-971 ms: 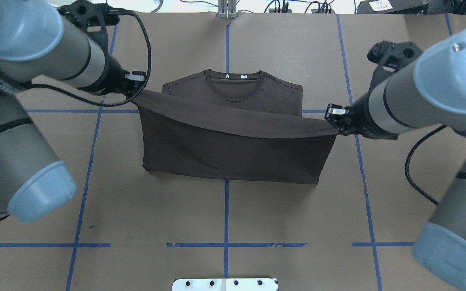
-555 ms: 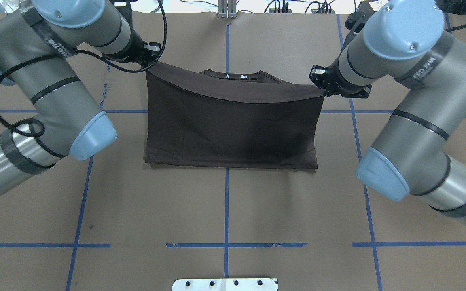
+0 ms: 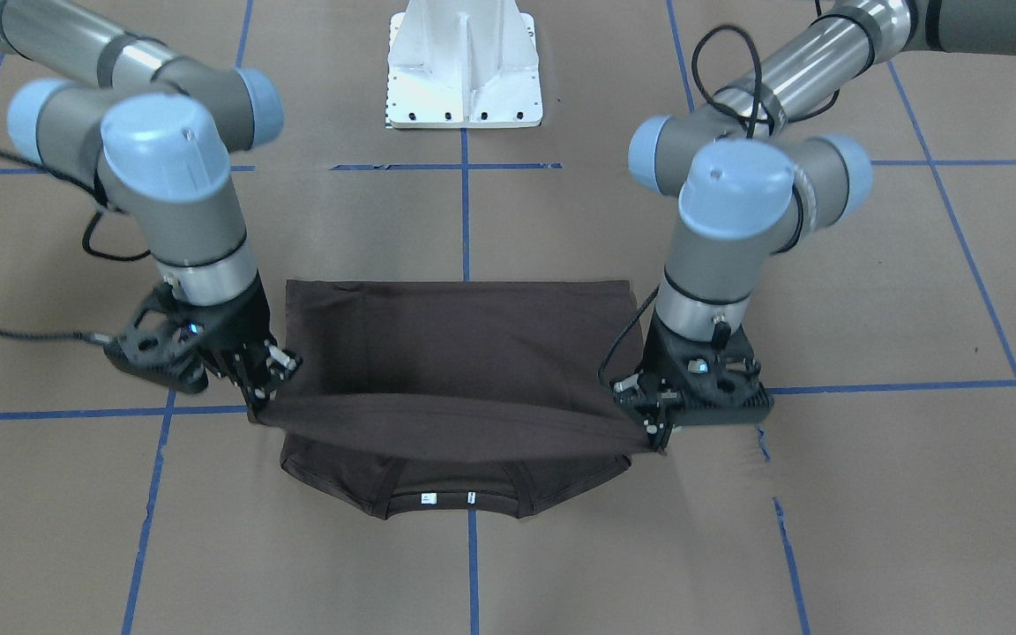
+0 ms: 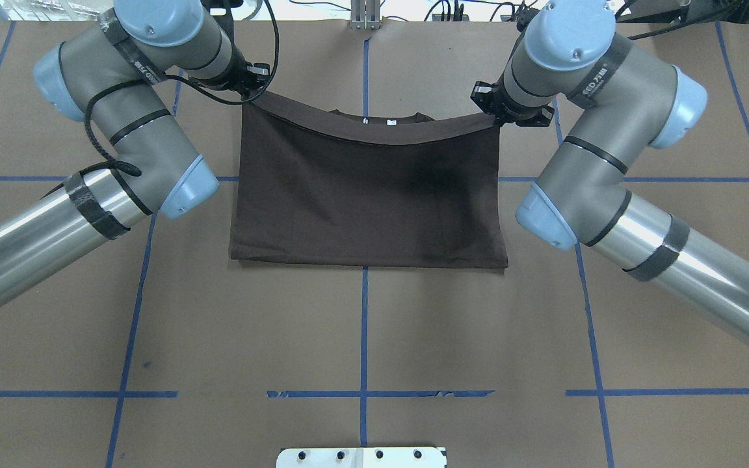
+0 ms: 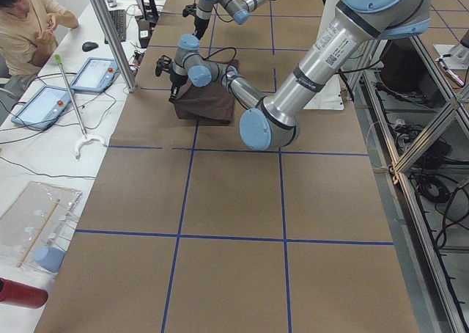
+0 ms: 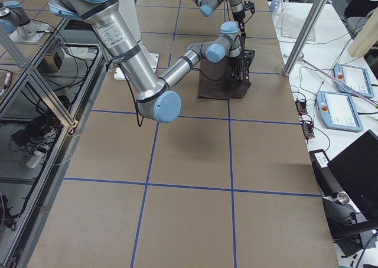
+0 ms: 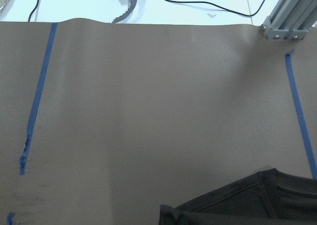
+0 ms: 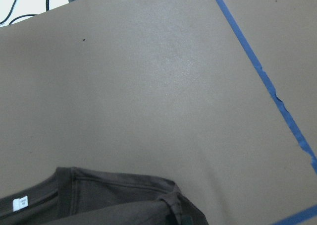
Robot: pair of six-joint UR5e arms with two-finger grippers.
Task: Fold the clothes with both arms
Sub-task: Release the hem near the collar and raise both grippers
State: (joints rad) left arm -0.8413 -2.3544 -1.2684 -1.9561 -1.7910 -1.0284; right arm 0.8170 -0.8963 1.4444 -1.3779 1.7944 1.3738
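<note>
Two black two-finger claws have swung forward across the brown paper-covered tabletop (image 4: 251,325) within the last second. The left claw (image 4: 251,94) and the right claw (image 4: 493,116) each stay clamped on a hem corner of the dark brown-grey short-sleeved T-shirt (image 4: 368,195). A second ago the edge stretched between them hung across the chest, leaving the shoulders and the ribbed round collar (image 3: 451,504) bare. Now it runs along the collar line. From overhead, only a sliver of collar and its small white label (image 4: 393,122) show past that edge.

The shirt lies on the far middle of the tabletop, centred on a blue tape line (image 4: 363,325), with the fold crease toward the robot. In the front-facing view the held edge sags a little in the middle and appears raised off the layer beneath.

By my judgement the bottom-to-top fold is nearly complete. The hem has reached its mark, and what remains is lowering it flat and letting go.
</note>
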